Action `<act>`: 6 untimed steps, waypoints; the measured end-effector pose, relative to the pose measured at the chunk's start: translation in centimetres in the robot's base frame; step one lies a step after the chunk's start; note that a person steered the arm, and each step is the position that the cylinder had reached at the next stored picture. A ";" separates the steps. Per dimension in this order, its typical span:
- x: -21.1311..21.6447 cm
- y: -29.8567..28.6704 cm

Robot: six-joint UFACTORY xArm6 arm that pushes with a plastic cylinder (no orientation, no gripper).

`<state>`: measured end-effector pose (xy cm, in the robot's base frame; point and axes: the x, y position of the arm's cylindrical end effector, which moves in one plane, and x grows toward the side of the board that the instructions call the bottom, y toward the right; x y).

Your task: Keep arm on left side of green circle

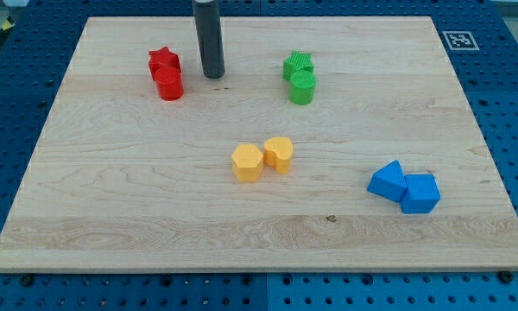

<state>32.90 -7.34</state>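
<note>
My tip (212,75) rested on the pale wooden desk (155,207), left of the green round block (302,87); no jaws, no legible writing.

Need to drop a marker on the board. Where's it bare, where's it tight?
Bare: wood along the view's bottom below the yellow blocks, and the view's left edge. Tight: the top, where my tip sits between the red blocks and green blocks.

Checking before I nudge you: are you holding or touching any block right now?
Nothing is held. My tip stands clear on the board, between the red cylinder and the green circle, on the circle's left.
</note>
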 end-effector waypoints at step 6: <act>4.3 7.8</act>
